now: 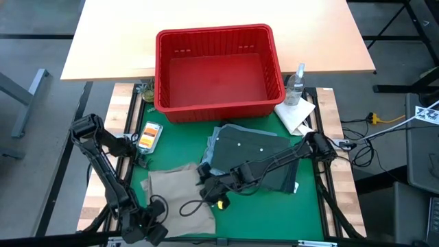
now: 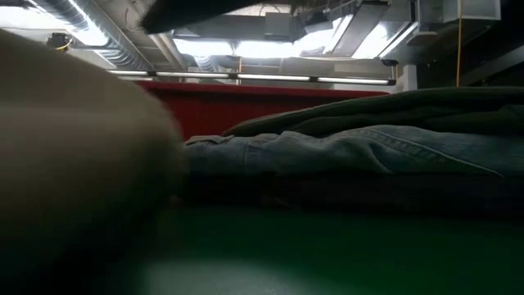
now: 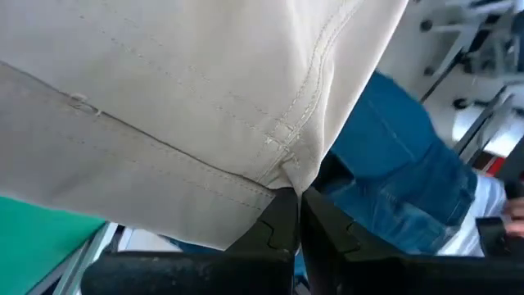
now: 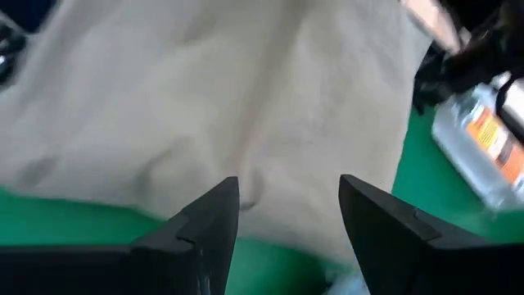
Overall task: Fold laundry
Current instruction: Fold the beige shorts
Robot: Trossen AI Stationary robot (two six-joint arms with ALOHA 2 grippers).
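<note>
The beige khaki piece lies on the green mat at the near left; it fills the left wrist view. My left gripper is at the table's near edge, shut on this piece. My right gripper reaches in from the right and stands open over the piece's right part, fingers apart above the cloth. A stack of garments rests on the mat to the right: light blue denim with a dark olive green piece on top. My left gripper pinches the beige piece at a stitched hem corner between its two shut fingers. The cloth there is raised off the mat and spreads away above the fingertips; whether one layer or several is caught I cannot tell.
A red plastic basket stands at the far side of the mat. A spray bottle and a small white cloth sit at the far right. An orange-labelled pack lies at the left. Blue denim shows beyond the table's near edge.
</note>
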